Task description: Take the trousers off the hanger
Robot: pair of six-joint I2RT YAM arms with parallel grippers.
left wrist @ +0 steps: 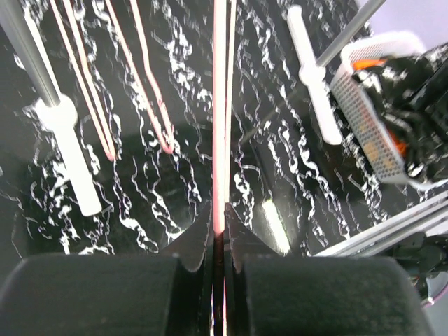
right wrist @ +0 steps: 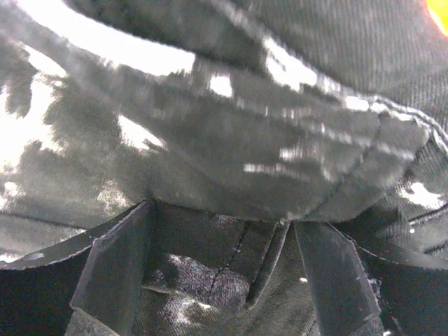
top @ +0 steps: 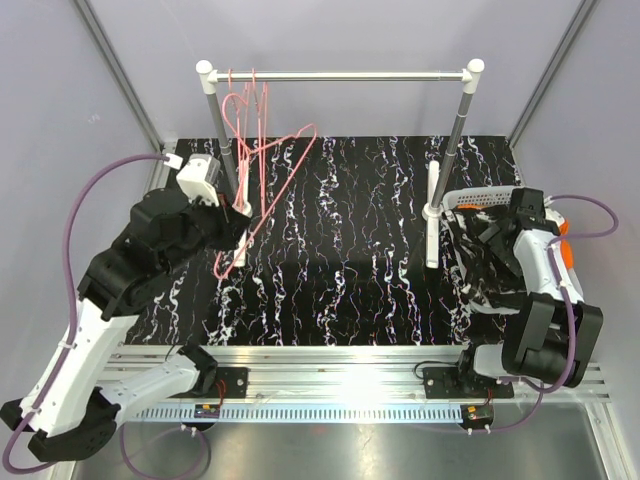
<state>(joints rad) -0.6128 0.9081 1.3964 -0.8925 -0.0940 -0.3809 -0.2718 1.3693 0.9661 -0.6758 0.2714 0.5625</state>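
The trousers [right wrist: 231,140], a black pair with white marks, lie directly under the right gripper [right wrist: 222,218] and fill almost the whole of its wrist view. They are off the hanger. The two fingers [right wrist: 112,273] of this gripper stand wide apart just above the folded cloth, and nothing is pinched between them. At the far right corner, seen from this gripper, a small piece of orange cloth [right wrist: 437,10] shows beside the black one.

The table [top: 350,270] is black with white veins and stretches between the two grippers. The rack [top: 340,76] stands beyond both of them, with its rail across the far side. The basket [top: 478,197] is white with small holes. It sits below the right gripper, just beside the right post of the rack, and the black pair lies on it. In the top view I cannot tell where this cloth ends against the dark table.

The left gripper [left wrist: 218,231] is closed on the thin pink wire of a hanger [left wrist: 220,140], which runs straight ahead from its fingertips. The other hangers [top: 240,110], also pink, hang from the left end of the rail, above and beyond this gripper.
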